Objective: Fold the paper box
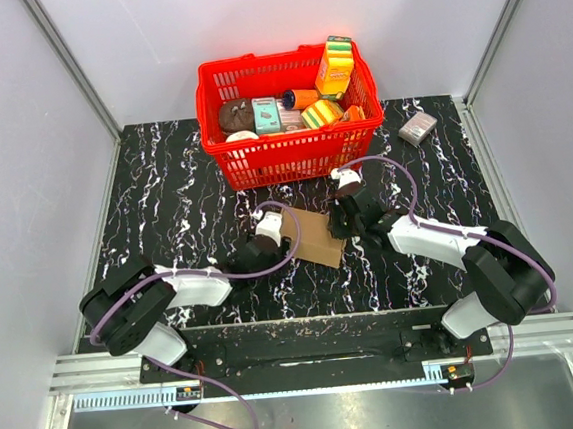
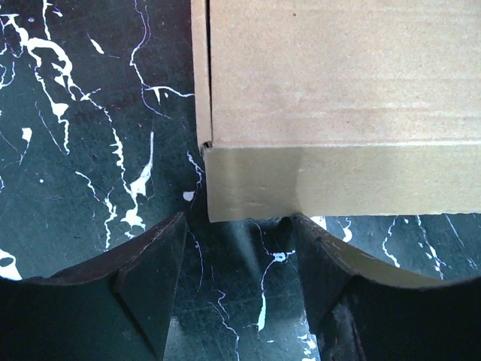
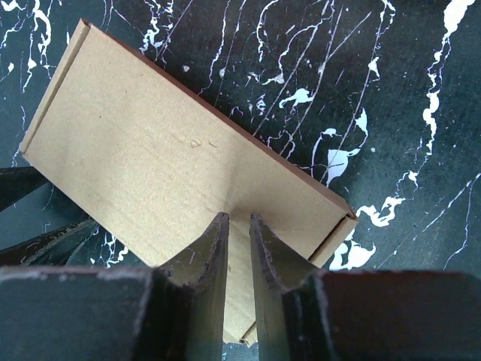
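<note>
Paper box [image 2: 338, 98] lies ahead of left tool [image 2: 239, 229], beneath right tool [image 3: 239, 219].

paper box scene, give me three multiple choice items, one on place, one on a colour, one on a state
1. Where is the paper box relative to the basket?
A. inside it
B. on the table, just in front of it
C. behind it, against the back wall

2. What colour is the basket?
A. red
B. blue
C. grey

3. How is the left end effector?
A. shut on the box
B. out of every view
C. open, with the box just beyond its fingertips

Answers:
1 B, the top view shows the box flat on the table in front of the basket.
2 A, its walls and rim are bright red.
3 C, the left wrist view shows the fingers spread with only table between them.
</note>
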`<state>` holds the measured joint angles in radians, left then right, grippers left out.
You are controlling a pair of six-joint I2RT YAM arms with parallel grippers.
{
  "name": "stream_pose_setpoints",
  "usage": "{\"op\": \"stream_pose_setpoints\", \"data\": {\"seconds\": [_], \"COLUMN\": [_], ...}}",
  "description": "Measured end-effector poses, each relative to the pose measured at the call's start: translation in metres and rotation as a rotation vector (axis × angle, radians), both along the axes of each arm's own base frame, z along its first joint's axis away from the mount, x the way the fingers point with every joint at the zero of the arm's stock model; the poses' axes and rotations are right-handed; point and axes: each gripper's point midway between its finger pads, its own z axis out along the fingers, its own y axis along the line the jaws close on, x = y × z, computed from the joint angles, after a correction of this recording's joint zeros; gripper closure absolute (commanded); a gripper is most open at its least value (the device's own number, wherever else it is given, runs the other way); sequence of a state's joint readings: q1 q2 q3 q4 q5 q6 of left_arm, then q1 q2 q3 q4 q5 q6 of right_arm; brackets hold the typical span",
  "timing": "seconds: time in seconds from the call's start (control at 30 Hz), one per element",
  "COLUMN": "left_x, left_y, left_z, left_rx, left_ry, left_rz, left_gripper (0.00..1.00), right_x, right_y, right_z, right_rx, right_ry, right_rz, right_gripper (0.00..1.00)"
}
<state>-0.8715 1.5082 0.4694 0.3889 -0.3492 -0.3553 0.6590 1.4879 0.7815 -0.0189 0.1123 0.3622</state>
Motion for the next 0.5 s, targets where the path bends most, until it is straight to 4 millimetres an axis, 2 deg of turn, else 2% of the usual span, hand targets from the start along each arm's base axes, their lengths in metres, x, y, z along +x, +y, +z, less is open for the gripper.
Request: {"op": "stream_pose_setpoints", "data": {"seconds": [0.2,0.33,0.5], "left_x": [0.001,-0.005,-0.013], "left_y": [-0.001,0.005,0.013], "left_z": [0.000,0.003,0.015], "left_rx": [-0.003,-0.010,-0.037], "left_ry": [0.001,0.012,0.009], "left_rz": [0.010,0.018,0.025], "left_gripper": [0.36,0.36,0.36], "right_x": [0.000,-0.006,-0.009], "right_y": [0.000,-0.006,-0.014], "right_z": [0.001,0.007,0.027], "right_rx": [0.001,-0.009,-0.008], "right_ry": [-0.001,0.006,-0.032], "right_rz": [0.000,0.001,-0.014], "right_gripper": [0.76,0.72,0.70]}}
